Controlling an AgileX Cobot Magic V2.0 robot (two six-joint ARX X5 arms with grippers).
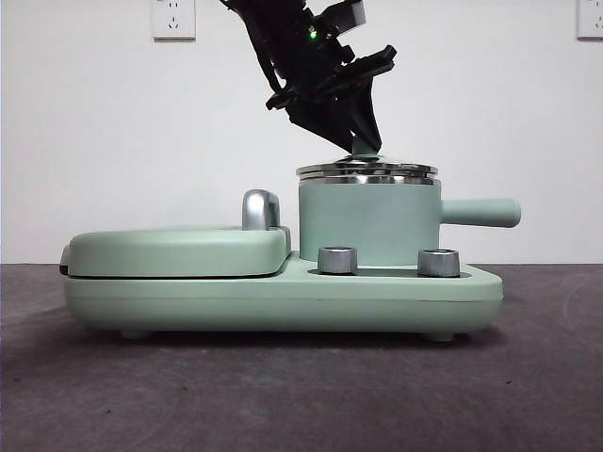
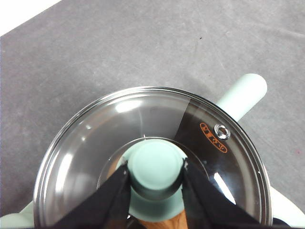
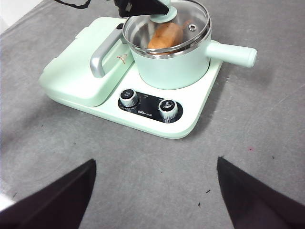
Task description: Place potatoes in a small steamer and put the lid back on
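**A:** Where's the potato at this point?

**B:** Inside the small steamer, lying on its side. The right wrist view shows it orange-brown through the glass of the lid. So the loading step looks done, I'd judge.

**A:** And the lid?

**B:** Sitting on the pot. From the front its steel rim lies level on the pot's rim with no gap I can make out. That's why it looks flat and centred from the left wrist camera too, with the steam vent off towards the side handle.

**A:** What's holding it?

**B:** The left gripper. Its two black jaws are pressed against either side of the mint-green knob, so it's closed on the knob, directly above the pot's centre. (A knob is the only sensible place to grip a glass lid.) The arm comes down at a slant from above in the front view.

**A:** The other arm?

**B:** The right gripper waits well back from the appliance, over bare grey table, jaws spread wide and holding nothing.

**A:** Anything around the pot?

**B:** It stands on the cooker base, behind two dials, beside the flat griddle cover with its chrome handle. What's left, I'd say, is only letting go of the knob.
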